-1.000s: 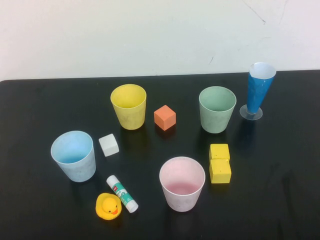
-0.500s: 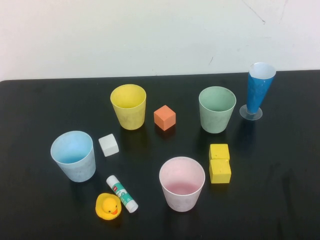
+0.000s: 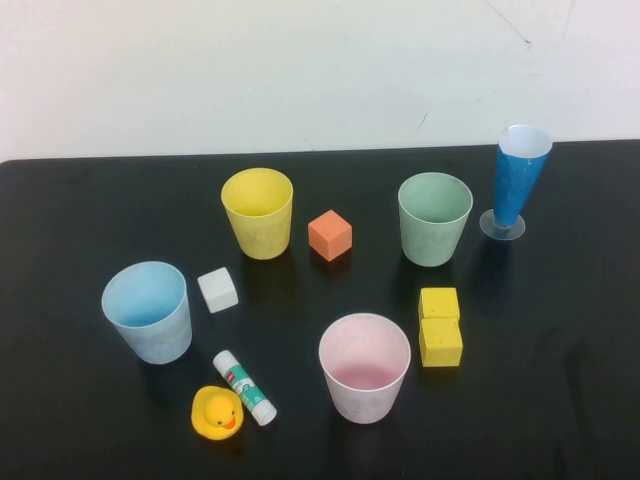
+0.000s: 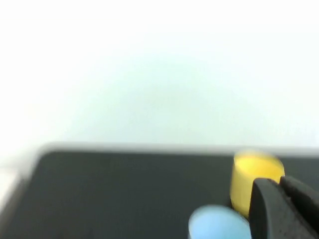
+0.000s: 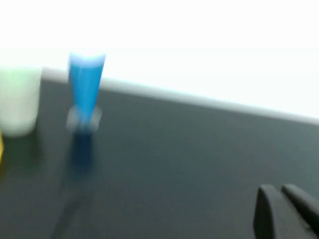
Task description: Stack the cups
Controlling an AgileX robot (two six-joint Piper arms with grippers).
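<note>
Standing apart: four cups (image 3: 257,212) | two yellow blocks (image 3: 440,328) | left gripper (image 4: 284,209), right gripper (image 5: 286,211) beside table: jaws clenched

We see the black tabletop (image 5: 189,149) with a tall blue cone (image 5: 85,84) upright on its clear base, a pale green cup (image 5: 19,99) just beside it, and our right hand (image 5: 288,211) well apart, its fingers (image 5: 266,211) close together.

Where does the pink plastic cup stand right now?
In the high view the pink plastic cup stands upright near the table's front edge, right of centre, between the glue stick on its left and the two yellow blocks on its right.
</note>
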